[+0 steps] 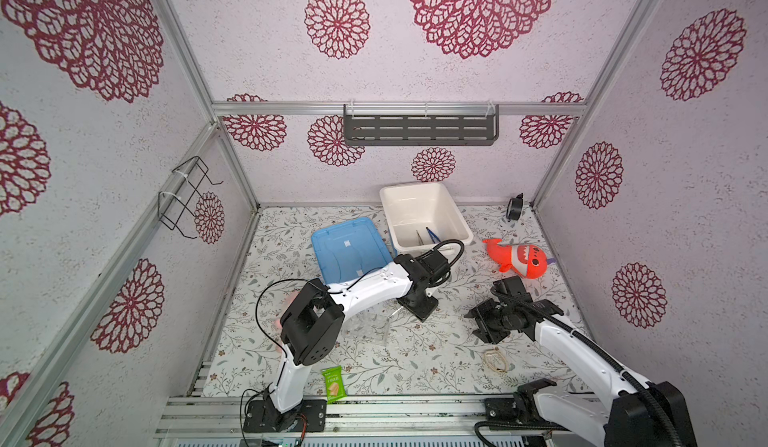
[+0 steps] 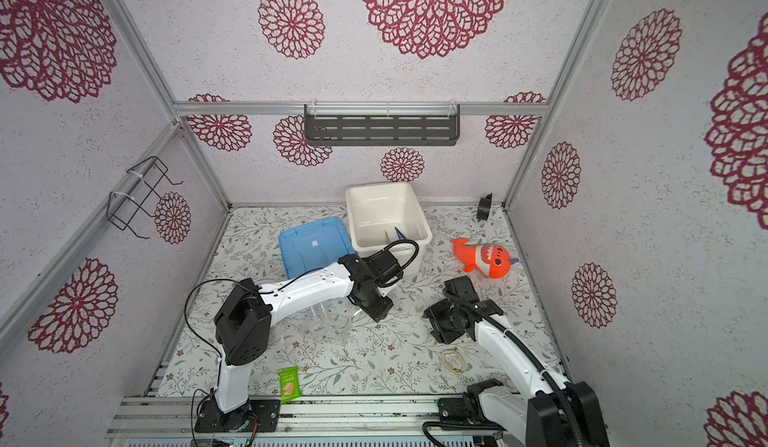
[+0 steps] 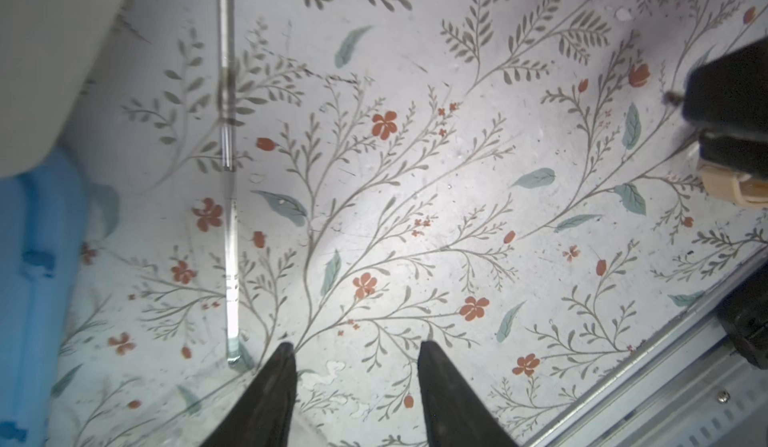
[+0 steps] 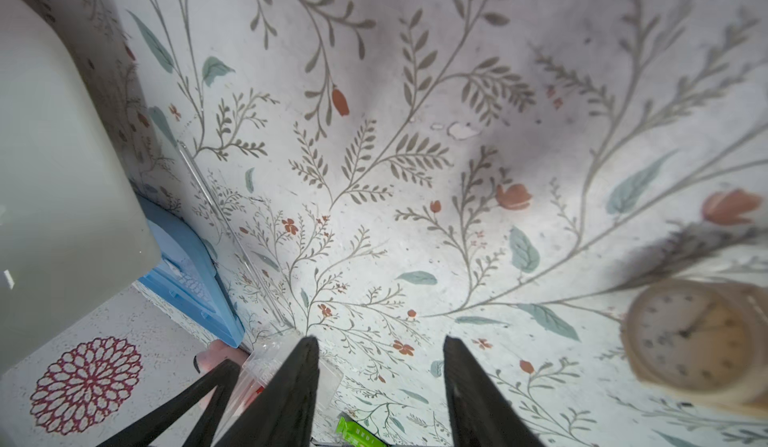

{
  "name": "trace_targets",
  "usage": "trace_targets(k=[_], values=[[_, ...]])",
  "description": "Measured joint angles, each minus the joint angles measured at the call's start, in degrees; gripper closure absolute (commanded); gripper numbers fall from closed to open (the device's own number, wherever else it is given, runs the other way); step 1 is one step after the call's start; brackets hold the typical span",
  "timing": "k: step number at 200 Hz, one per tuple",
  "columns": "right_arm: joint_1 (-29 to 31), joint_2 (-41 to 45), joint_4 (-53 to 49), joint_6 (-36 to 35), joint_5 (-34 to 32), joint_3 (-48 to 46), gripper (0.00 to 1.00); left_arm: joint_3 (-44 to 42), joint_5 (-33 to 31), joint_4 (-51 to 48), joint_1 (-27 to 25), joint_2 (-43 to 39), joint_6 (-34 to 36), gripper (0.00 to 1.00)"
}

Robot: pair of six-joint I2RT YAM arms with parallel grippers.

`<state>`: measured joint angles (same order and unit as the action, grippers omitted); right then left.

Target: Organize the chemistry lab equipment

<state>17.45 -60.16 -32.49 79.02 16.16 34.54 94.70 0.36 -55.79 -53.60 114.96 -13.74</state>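
Observation:
A thin clear rod (image 3: 230,258) lies flat on the floral table mat, just beside one fingertip of my left gripper (image 3: 353,345). That gripper is open with only bare mat between its fingers; in a top view it (image 1: 419,307) hovers in front of the white bin (image 1: 453,220). Dark blue tweezers (image 1: 432,233) and metal tweezers (image 1: 419,237) lie inside the bin. My right gripper (image 4: 380,339) is open and empty, to the right of the left one (image 1: 478,324). The rod (image 4: 232,233) shows as a faint line ahead of it. A clear container (image 1: 370,326) stands under the left arm.
A blue lid (image 1: 349,249) lies left of the bin. An orange plush (image 1: 521,260) sits at the right, a green snack packet (image 1: 333,384) near the front edge, and a small beige clock (image 4: 698,337) beside the right gripper. A black object (image 1: 515,207) stands in the back right corner.

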Motion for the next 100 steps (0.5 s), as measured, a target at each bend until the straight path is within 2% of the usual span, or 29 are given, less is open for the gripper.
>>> trace_targets(k=[40, 100], values=[[0.0, 3.0, -2.2, -0.5, -1.6, 0.0, 0.49, -1.0, -5.7, 0.3, 0.0, -1.0, -0.1, 0.50], [-0.1, 3.3, -3.4, -1.6, -2.4, 0.2, 0.49, -1.5, -7.2, 0.9, 0.0, -1.0, -0.6, 0.52]])
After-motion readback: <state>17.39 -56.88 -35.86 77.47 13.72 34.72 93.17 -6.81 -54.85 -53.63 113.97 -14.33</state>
